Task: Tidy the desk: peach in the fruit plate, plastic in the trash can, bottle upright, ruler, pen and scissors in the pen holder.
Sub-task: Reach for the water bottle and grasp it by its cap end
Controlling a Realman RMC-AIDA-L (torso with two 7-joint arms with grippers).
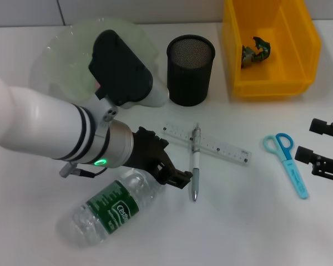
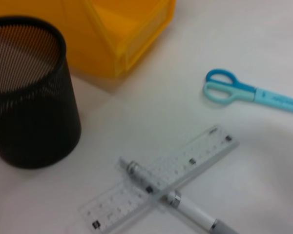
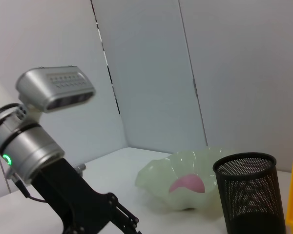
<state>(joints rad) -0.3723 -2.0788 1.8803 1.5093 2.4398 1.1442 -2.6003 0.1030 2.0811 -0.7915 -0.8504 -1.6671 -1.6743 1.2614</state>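
The bottle (image 1: 108, 208) lies on its side on the counter (image 1: 244, 221), its neck just beneath the left pincer (image 1: 175, 176), so standing it up looks like the step in hand; next the pincer must close on the neck and tip it upright. The left arm reaches low across it, fingers apart around nothing. Just beyond the pincer, the pen (image 1: 195, 163) crosses the ruler (image 1: 211, 145). The right pincer (image 1: 322, 149) idles open, far off by the scissors (image 1: 287, 160)

— What's the pen holder (image 1: 190, 70) made of?
— Black metal mesh, matt. The trash can (image 1: 270, 48) is glossy yellow plastic.
— And at lower left?
— A clear, shiny plastic bottle (image 1: 112, 206); the ruler (image 1: 206, 144) is transparent plastic on a smooth white table (image 1: 255, 221).
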